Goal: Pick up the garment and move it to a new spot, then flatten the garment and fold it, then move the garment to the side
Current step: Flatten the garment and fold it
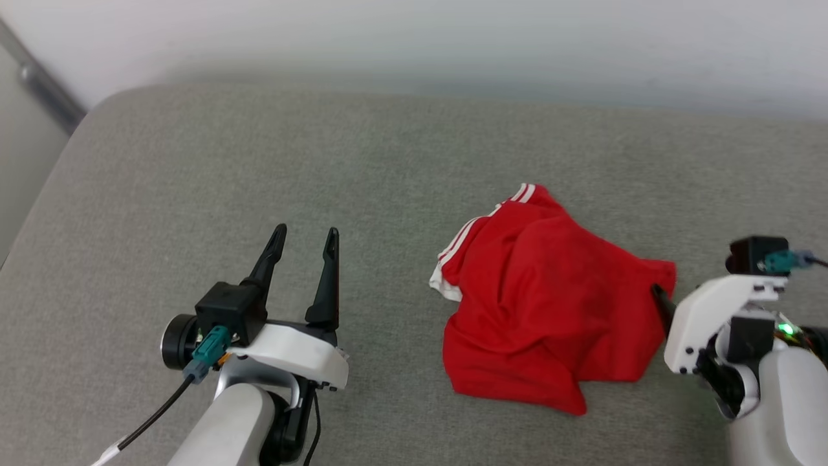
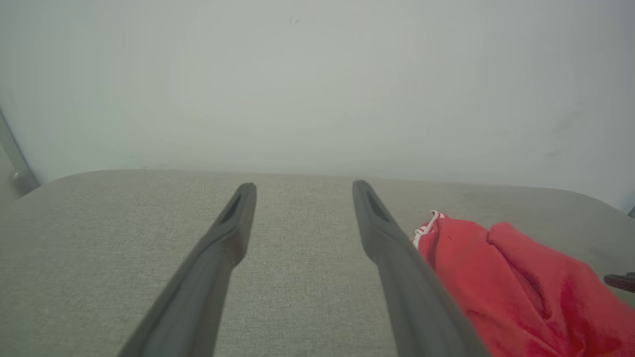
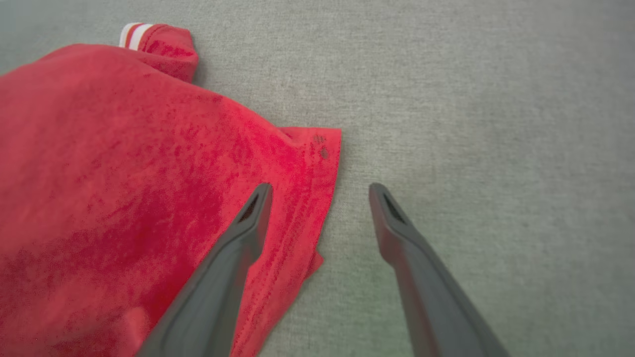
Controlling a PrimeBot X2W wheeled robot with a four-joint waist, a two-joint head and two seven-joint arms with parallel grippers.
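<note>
Head view first, from my left: the left claw (image 1: 307,228) hangs over the grey cushion (image 1: 194,162), its two fingers spread wide with nothing between them. It is well apart from the garment (image 1: 543,304), which lies in a loose heap on the right half of the cushion. The shirt is red. A striped sleeve end (image 1: 524,192) pokes out at its far side, and white trim (image 1: 446,285) shows on its left edge. I think it will be light, soft and floppy, so it will sag and bunch up when I lift it. In the right wrist view, the right claw (image 3: 321,186) is wide too and holds nothing. One finger is above the red cloth and the other is above bare cushion, with the hem corner (image 3: 325,144) just past them. I cannot tell if that finger touches the cloth. The hem looks like a good place to pinch. The left side of the cushion has lots of room, so I would carry the shirt there. The wall (image 1: 388,39) runs close behind the far edge, and the cushion rounds off at the far left corner, so I would keep away from both
</note>
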